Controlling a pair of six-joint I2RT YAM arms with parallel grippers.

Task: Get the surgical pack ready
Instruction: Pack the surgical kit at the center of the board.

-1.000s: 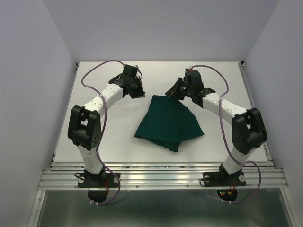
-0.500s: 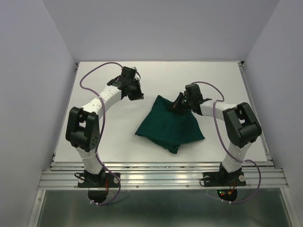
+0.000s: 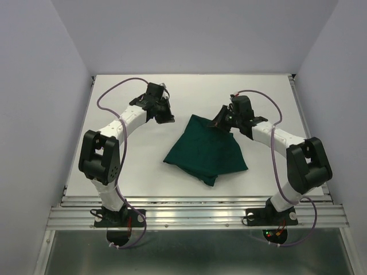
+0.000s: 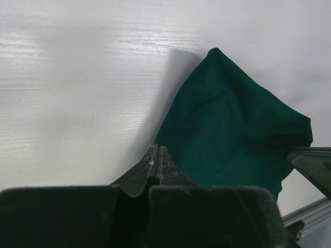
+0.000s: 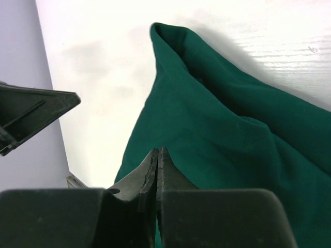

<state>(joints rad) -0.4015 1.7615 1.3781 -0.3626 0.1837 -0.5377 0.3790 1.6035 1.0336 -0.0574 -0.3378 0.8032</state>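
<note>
Dark green cloth drape (image 3: 205, 150) lies bundled; left fingers (image 4: 152, 166) and right fingers (image 5: 151, 169) pressed together, empty. Right pair could snag, unfolding it.

The drape (image 3: 205, 150) is dark green woven cloth, matt and soft, lying in rounded folds without shine. The counter (image 3: 275, 97) is white, with a fine, straight, wood-like grain and a faint satin sheen. Along its edge at 6 o'clock runs a rail (image 3: 195, 215) of bare ribbed aluminium with a dull brightness. The left gripper (image 3: 166, 116), at 10 o'clock from the drape, and the right gripper (image 3: 221, 122), at 1 o'clock, are matt black plastic with a slight sheen along the finger edges. The arms (image 3: 129, 117) have smooth white and black plastic shells. Their cables (image 3: 98, 103) have smooth purple sheathing. The walls (image 3: 34, 86) are pale and matt.
</note>
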